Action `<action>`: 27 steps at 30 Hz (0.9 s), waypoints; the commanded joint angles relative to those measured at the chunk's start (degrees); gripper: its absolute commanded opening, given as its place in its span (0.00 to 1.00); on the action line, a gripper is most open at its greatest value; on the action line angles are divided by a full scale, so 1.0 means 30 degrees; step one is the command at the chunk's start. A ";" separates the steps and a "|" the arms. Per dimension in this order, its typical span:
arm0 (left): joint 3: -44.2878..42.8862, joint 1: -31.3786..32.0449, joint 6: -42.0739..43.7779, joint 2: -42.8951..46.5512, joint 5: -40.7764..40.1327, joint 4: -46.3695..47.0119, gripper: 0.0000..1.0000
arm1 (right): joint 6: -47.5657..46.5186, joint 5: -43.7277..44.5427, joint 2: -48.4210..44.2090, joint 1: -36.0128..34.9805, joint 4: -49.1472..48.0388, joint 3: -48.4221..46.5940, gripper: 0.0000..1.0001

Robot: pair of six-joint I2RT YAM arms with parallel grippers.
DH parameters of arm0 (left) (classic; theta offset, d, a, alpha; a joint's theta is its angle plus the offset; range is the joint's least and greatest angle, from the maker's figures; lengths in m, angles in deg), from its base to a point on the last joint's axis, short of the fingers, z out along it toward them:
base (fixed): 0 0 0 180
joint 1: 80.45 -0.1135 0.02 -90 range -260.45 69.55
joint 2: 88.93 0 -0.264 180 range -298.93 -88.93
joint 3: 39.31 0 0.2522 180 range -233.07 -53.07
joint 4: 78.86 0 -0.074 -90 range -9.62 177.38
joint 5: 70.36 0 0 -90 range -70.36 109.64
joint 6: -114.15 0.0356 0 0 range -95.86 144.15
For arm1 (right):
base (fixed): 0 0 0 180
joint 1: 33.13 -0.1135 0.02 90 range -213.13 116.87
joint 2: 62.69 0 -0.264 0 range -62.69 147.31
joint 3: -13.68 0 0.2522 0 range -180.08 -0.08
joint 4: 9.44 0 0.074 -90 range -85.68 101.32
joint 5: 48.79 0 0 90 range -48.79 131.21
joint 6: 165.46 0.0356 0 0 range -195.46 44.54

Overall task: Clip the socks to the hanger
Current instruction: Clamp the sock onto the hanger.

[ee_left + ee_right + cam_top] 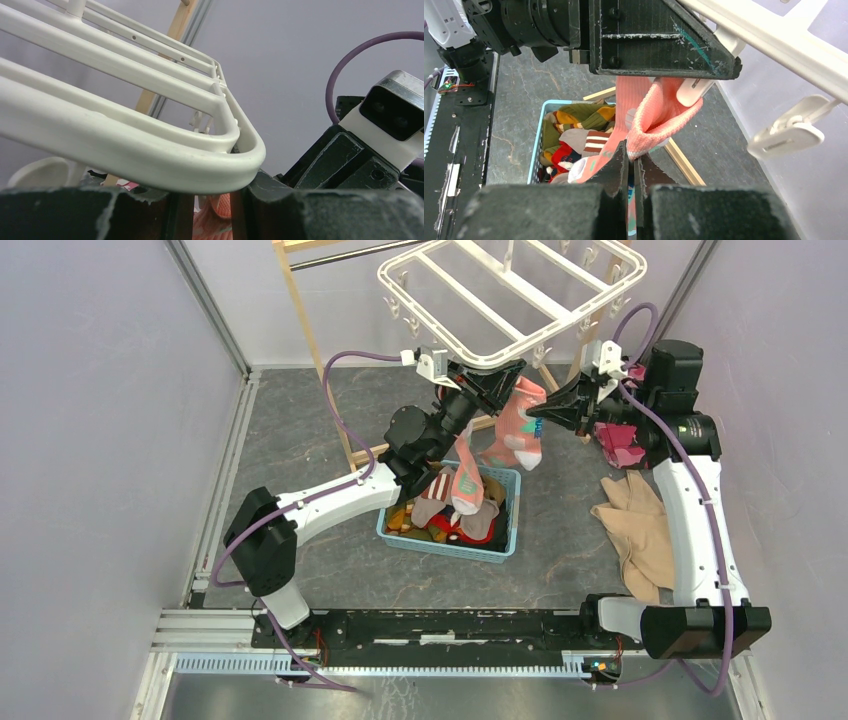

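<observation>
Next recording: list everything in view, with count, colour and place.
hanger: one, white, hung high, far side
clips: many, white, dangling round its rim
wooden stand: one, pale, beside hanger
pink socks: two, salmon, raised under hanger's rim
other socks: several, mixed colours, in basket
basket: one, blue, centre
tan garment: one, right of basket
pink cloth: one, far right
left gripper: black, at hanger's rim, squeezing a clip
right gripper: black, shut on pink sock

Even, diffuse overhead lighting; all views bright.
Faint soft shadows are cast on the grey surface; mild sheen is seen along the hanger rim; the right gripper is blurred in foreground, the pink socks rendered sharp.
</observation>
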 commanded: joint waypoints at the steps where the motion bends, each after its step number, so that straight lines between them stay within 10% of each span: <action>1: -0.0348 -0.0139 -0.0977 0.0451 -0.0285 0.0923 0.19 | -0.0894 0.0166 -0.0508 -0.0038 0.0589 -0.0756 0.00; 27: 0.0004 -0.0168 -0.1293 0.0660 -0.0533 0.0812 0.32 | 0.0344 0.1060 -0.0793 -0.0030 -0.1087 -0.0437 0.00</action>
